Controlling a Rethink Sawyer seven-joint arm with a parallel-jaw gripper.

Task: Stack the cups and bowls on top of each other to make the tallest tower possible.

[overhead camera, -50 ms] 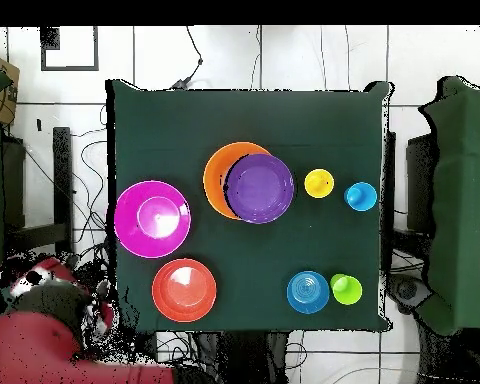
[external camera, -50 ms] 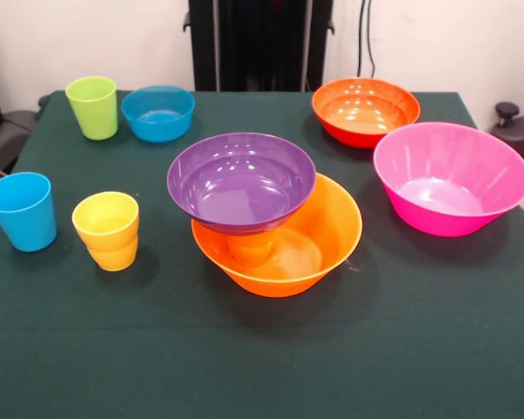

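On the green-clothed counter stands the tower: a wide orange bowl holds an orange cup, with a purple bowl resting upright on top. No jaws appear in the front view, so nothing can be placed against them.

You have a dark green cloth covering the table across most of the front view. Behind it, top centre, stands a black column against a pale wall, with black cables hanging to its right. At the right edge sits a black knob. Overhead, loose cables trail over the white floor left of the table.
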